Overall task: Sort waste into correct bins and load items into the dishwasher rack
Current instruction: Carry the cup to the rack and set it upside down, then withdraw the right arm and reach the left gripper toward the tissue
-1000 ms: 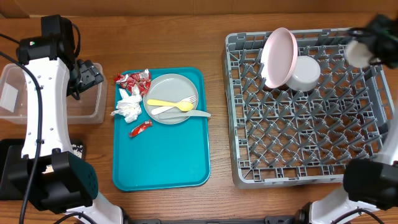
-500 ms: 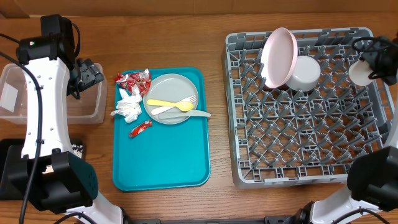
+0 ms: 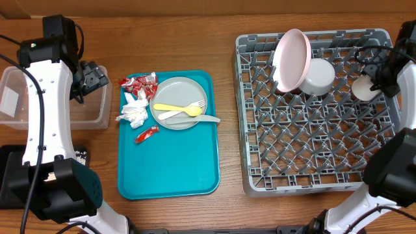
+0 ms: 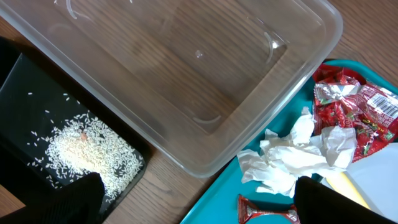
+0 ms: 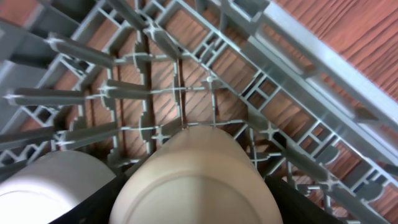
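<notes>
- While the right hand (image 3: 377, 79) pinches the small white cup (image 3: 364, 89) between its fingers, the cup hangs low over the right-hand rows of the dishwasher rack (image 3: 305, 187), near the rack's right wall; the right wrist view shows pegs and lattice floor directly past it.
- Judged from this, the step in hand is loading the cup; it does not look seated among the pegs yet, though whether it touches one cannot be told.
- Next move, as I judge it: lower the cup between two peg rows so it sits steady, then spread the fingers and lift clear without catching a peg.
- Already in the rack's far rows: the pale pink plate (image 3: 290, 60) standing on edge, with the whitish bowl (image 3: 317, 77) just beside it.
- Left to load: the grey plate (image 3: 172, 90) on the teal tray (image 3: 169, 162), carrying the yellow spoon (image 3: 179, 108) and white cutlery (image 3: 195, 118).
- Waste left to sort: red wrappers (image 3: 138, 82) and the crumpled napkin (image 3: 134, 110) at the tray's left edge.
- Beyond that, the left hand (image 3: 91, 79) is spread wide and empty, hovering by the clear tub (image 4: 186, 62), which looks empty; rice (image 4: 81, 149) lies in the black tray (image 4: 37, 81) on the bench (image 3: 195, 39).
</notes>
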Robot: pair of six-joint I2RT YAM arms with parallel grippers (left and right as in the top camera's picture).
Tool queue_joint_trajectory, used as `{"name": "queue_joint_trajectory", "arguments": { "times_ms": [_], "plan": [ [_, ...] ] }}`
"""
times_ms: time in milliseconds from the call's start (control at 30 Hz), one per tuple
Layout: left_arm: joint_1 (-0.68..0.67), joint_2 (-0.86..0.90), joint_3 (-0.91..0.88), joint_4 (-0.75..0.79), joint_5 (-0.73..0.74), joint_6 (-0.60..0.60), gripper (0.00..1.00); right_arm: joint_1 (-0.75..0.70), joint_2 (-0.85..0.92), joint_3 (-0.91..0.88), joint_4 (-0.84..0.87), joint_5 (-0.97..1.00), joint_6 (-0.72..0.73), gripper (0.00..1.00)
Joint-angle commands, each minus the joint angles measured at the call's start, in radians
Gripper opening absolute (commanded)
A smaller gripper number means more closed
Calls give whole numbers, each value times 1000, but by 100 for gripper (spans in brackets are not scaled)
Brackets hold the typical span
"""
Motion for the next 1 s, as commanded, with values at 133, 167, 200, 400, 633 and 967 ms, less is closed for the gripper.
{"name": "queue_joint_trajectory", "arguments": {
  "times_ms": [133, 167, 200, 400, 633, 967],
  "plan": [
    [6, 7, 11, 1, 5, -7, 100, 3, 64, -2, 10, 7, -5, 46],
    [6, 7, 11, 1, 5, -7, 100, 3, 66, -2, 6, 8, -5, 48],
    [6, 7, 11, 1, 5, -7, 100, 3, 66, -2, 1, 8, -5, 49],
    [6, 7, 11, 4, 5, -7, 100, 3, 59, 55, -86, -4, -5, 69],
    [6, 7, 11, 7, 5, -7, 100, 2, 59, 268, -279, -137, -6, 100],
    [5, 7, 11, 2, 105, -6, 100, 3, 59, 656, -564, -335, -76, 100]
  ]
}}
